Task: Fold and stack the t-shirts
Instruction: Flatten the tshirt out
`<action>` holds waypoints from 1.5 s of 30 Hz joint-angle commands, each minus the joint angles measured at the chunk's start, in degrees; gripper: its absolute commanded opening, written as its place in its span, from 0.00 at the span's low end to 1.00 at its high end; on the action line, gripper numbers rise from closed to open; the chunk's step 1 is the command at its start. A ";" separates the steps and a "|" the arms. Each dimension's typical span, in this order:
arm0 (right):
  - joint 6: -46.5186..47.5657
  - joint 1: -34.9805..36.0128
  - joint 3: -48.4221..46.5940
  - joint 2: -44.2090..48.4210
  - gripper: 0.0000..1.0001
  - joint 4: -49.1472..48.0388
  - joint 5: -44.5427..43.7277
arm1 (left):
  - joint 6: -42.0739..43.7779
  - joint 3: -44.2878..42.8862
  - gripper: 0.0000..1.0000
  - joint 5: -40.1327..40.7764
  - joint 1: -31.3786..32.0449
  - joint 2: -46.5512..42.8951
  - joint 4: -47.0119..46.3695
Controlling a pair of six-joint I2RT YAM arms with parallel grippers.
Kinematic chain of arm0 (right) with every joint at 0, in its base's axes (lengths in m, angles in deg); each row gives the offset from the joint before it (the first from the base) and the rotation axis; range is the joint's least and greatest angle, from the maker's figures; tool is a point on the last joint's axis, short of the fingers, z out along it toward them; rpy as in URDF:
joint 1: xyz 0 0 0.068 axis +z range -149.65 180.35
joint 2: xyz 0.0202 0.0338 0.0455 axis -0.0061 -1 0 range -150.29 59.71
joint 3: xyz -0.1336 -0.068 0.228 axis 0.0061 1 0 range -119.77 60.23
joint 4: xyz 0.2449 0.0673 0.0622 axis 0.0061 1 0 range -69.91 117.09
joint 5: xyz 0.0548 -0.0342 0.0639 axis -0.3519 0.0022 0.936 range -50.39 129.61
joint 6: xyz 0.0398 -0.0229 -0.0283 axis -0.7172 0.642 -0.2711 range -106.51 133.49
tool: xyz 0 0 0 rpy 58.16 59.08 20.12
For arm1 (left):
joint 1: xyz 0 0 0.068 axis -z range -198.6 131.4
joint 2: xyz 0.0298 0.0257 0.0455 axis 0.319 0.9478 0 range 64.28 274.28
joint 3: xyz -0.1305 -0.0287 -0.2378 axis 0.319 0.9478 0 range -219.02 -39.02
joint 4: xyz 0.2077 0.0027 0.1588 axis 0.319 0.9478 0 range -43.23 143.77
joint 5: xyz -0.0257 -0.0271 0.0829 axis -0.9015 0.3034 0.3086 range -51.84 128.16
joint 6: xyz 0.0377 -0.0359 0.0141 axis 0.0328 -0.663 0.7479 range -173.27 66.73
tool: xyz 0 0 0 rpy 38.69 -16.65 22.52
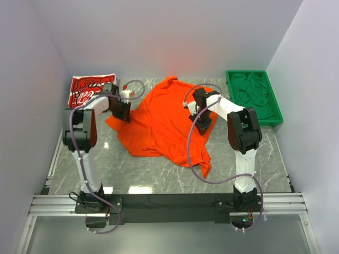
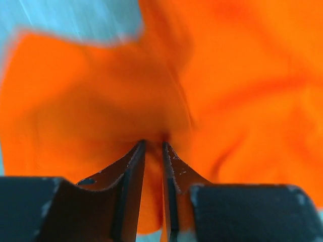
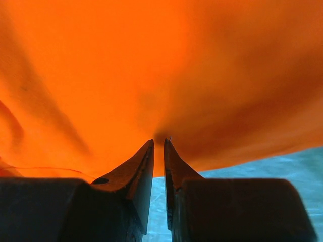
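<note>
The orange t-shirt (image 1: 161, 124) lies rumpled and spread over the middle of the marble table. My left gripper (image 1: 125, 112) sits at its left edge, and in the left wrist view the narrow jaws (image 2: 153, 144) hold a fold of the orange cloth (image 2: 91, 91). My right gripper (image 1: 202, 125) is on the shirt's right side. Its fingertips (image 3: 158, 141) pinch a pucker of the orange cloth (image 3: 161, 65) just above the table. The red t-shirt (image 1: 91, 89) with white print lies folded at the back left corner.
A green tray (image 1: 265, 72) holding bunched green cloth stands at the back right. White walls close in the table on three sides. The right arm's cable loops over the orange shirt. Bare marble shows along the front edge.
</note>
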 commanded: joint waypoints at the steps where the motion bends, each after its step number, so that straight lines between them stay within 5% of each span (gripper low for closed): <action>1: -0.41 0.42 3.67 2.55 0.20 3.45 1.36 | -4.08 -12.35 0.26 3.60 1.94 9.38 1.79; 5: 0.56 4.01 9.98 4.92 0.20 7.14 9.34 | -6.36 -35.44 0.25 4.13 2.91 25.83 7.58; 7: 1.44 7.34 11.32 6.07 0.20 7.76 12.34 | -7.59 -54.69 0.27 0.62 2.99 35.39 12.86; 9: 0.04 8.33 11.33 8.18 0.22 7.24 12.71 | -9.16 -63.42 0.34 -1.57 2.99 35.99 12.88; 17: -1.28 9.01 5.61 24.06 0.39 4.96 7.26 | -13.82 -16.75 0.66 -13.43 0.63 -2.49 -15.05; 24: -3.31 26.58 7.97 23.92 0.38 4.26 4.45 | -26.39 -2.57 0.69 -18.55 -7.71 -17.89 -16.75; 34: -3.66 45.75 12.20 21.55 0.33 -1.99 -4.60 | -25.44 9.75 0.70 -18.72 -15.99 -32.21 -14.90; 45: -8.05 47.88 13.17 10.74 0.35 -10.51 -12.77 | -22.63 17.76 0.70 -19.86 -19.06 -39.78 -13.14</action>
